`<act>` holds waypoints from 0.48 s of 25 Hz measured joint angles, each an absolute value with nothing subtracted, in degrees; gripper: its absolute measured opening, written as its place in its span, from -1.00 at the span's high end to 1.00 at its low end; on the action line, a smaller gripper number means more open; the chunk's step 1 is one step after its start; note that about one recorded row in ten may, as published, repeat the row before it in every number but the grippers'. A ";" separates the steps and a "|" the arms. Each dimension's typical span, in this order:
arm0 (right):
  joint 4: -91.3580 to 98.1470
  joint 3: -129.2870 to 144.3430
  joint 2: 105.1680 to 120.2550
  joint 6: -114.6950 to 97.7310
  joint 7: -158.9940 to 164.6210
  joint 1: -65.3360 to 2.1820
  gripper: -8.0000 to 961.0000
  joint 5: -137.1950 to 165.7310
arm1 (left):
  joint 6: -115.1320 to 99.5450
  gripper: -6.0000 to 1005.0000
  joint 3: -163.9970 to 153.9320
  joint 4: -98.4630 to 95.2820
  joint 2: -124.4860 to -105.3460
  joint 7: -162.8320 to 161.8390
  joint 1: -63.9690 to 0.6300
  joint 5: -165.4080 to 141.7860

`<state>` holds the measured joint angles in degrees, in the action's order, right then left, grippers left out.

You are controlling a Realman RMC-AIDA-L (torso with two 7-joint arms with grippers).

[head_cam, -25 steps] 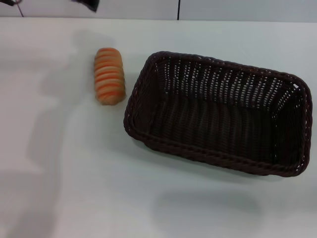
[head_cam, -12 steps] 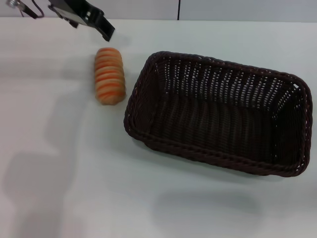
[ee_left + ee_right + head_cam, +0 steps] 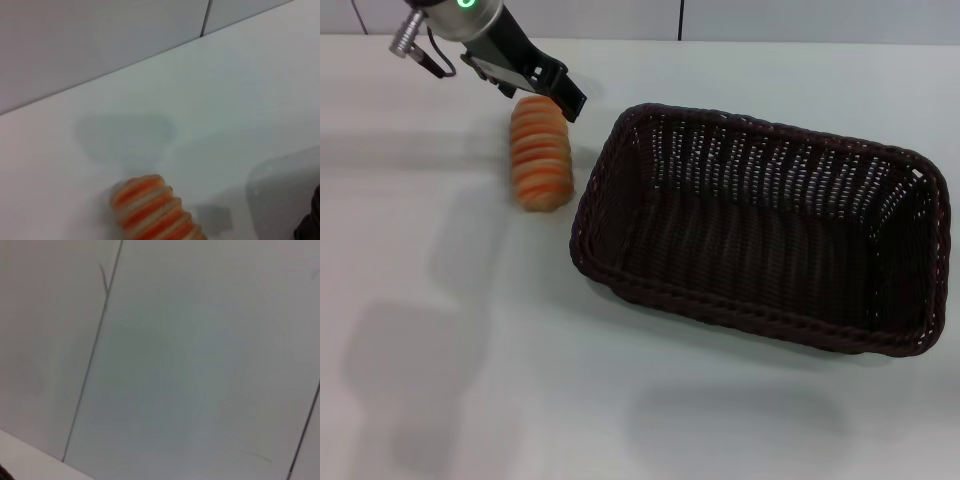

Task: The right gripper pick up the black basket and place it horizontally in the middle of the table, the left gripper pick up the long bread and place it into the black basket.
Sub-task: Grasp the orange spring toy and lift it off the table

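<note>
The long bread point(image 3: 540, 155), tan with orange ridges, lies on the white table point(image 3: 450, 330) just left of the black basket point(image 3: 740, 305). The large dark wicker basket sits empty and lengthwise across the middle-right of the table. My left gripper point(image 3: 565, 100), on the wrist with the green ring light, hangs over the bread's far end, close above it. The left wrist view shows one end of the bread point(image 3: 152, 210) and a dark bit of the basket point(image 3: 311, 225). My right gripper is out of view; its wrist view shows a pale wall and a corner of the table.
A grey wall with a dark vertical seam point(image 3: 680, 20) runs behind the table's far edge. Shadows of the arms fall on the table at the left and the front.
My left gripper has come in from the top left corner and moved right and down to the bread's far end. The bread and the basket have not moved.
</note>
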<state>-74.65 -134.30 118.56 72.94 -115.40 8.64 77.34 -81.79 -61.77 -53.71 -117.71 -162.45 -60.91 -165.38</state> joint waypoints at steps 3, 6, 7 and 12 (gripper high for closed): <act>-74.93 -133.44 118.56 72.95 -115.40 8.37 0.05 78.06 | -80.51 -0.72 -61.23 -51.59 -117.76 -162.75 -61.19 -165.14; -75.17 -132.63 118.56 72.96 -115.40 8.17 0.05 78.39 | -78.99 -0.72 -60.50 -48.88 -117.77 -162.79 -61.74 -165.16; -75.19 -132.38 118.56 72.95 -115.40 8.07 0.05 78.46 | -78.23 -0.71 -60.34 -48.01 -117.77 -162.85 -61.87 -165.20; -75.43 -131.46 118.56 72.95 -115.40 7.69 0.05 79.21 | -74.56 -0.71 -59.87 -46.58 -117.88 -164.25 -61.82 -165.06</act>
